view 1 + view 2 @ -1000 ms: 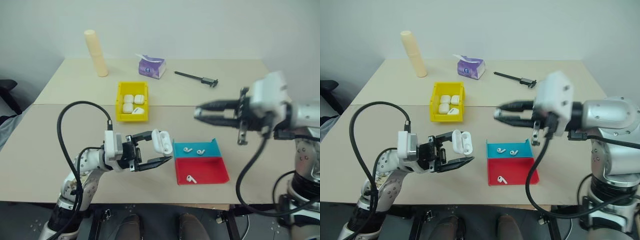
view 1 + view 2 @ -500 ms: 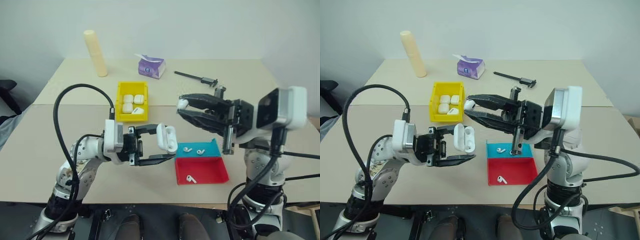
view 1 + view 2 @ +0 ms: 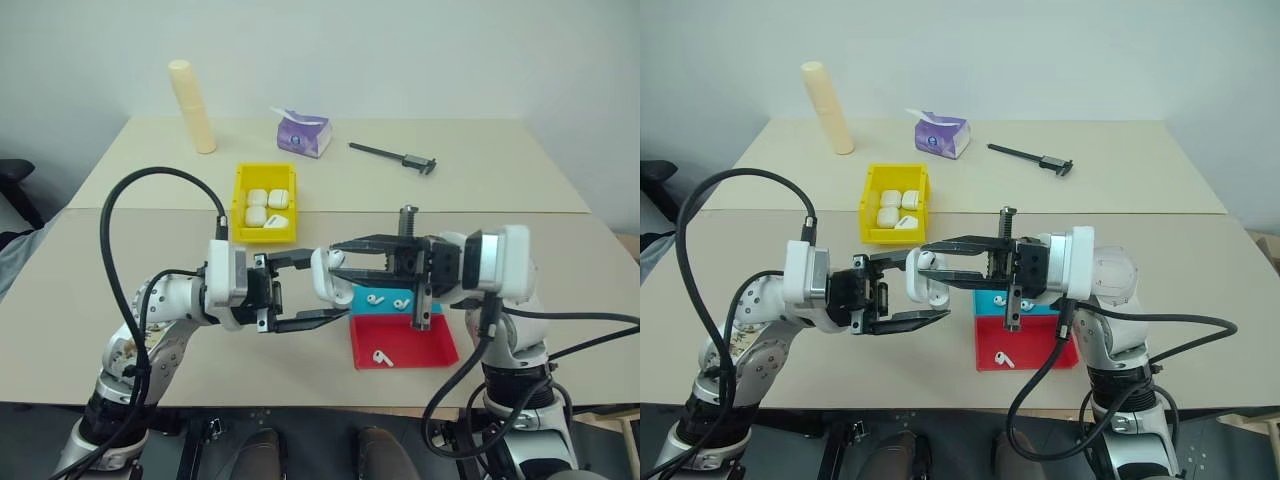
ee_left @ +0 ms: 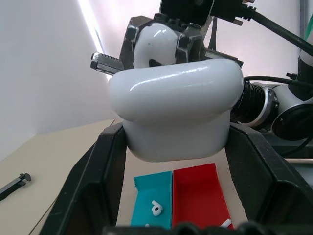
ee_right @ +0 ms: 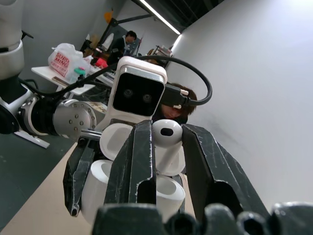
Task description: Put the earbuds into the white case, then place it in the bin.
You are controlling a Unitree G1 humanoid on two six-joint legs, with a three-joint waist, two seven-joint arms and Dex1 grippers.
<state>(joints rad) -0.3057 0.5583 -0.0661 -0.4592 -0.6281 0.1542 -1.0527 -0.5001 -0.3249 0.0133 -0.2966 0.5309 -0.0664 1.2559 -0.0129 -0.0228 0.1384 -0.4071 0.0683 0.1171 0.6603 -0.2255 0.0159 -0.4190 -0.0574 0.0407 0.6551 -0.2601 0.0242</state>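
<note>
The left gripper [image 3: 312, 292] clamps the glossy white rounded case [image 3: 322, 275] above bare tabletop, while the right gripper [image 5: 165, 147] pinches a tiny white earbud [image 5: 167, 142] at its open rim.

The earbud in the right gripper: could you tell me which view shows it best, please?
The right wrist view: the earbud stands large between the right gripper's fingers, above the open white case. The left wrist view shows it behind the case; the eye views show a speck.

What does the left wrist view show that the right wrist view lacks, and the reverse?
Left wrist view: the shallow teal plastic tray with a loose white earbud, beside the shallow red plastic tray. Right wrist view: a distant person in the background. Both: the glossy white plastic case and the tiny white plastic earbud pinched in the right hand.
</note>
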